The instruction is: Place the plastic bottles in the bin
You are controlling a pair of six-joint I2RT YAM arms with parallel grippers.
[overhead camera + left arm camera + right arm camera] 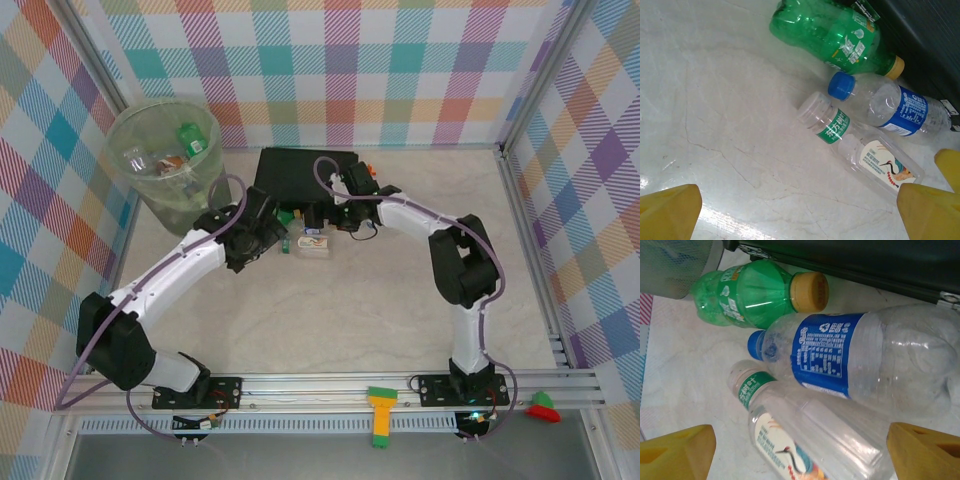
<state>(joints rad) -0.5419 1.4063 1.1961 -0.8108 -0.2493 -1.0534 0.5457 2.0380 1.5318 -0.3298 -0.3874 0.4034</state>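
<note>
Front rail: a green and yellow toy piece sits at bottom centre of the overhead view, and a red and green toy piece at lower right.
Table: pale and marbled, bare across the middle of the overhead frame.
Left gripper: its jaws stand as wide as they go and hold nothing. The yellow fingertips sit in the bottom corners of the left wrist view, over bare tabletop.
Right gripper: spread wide and straddling the clear bottle. The left fingertip stands clear of it and the right one is close beside it, so nothing is gripped.
Clear bottle: lies on its side with a crane picture on its label and a green band at the neck. It is low centre in the right wrist view.
Blue-label bottle: lies against the clear one, blue cap pointing left.
Green bottle: lies on its side with a tan cap, just beyond the blue-label bottle, in the upper left of the right wrist view.
Black case: flat, right behind these three bottles, at upper centre of the overhead view.
Bin: stands upright in the upper left of the overhead frame, just beyond the left arm's wrist. Several bottles lie inside it, one of them green.
</note>
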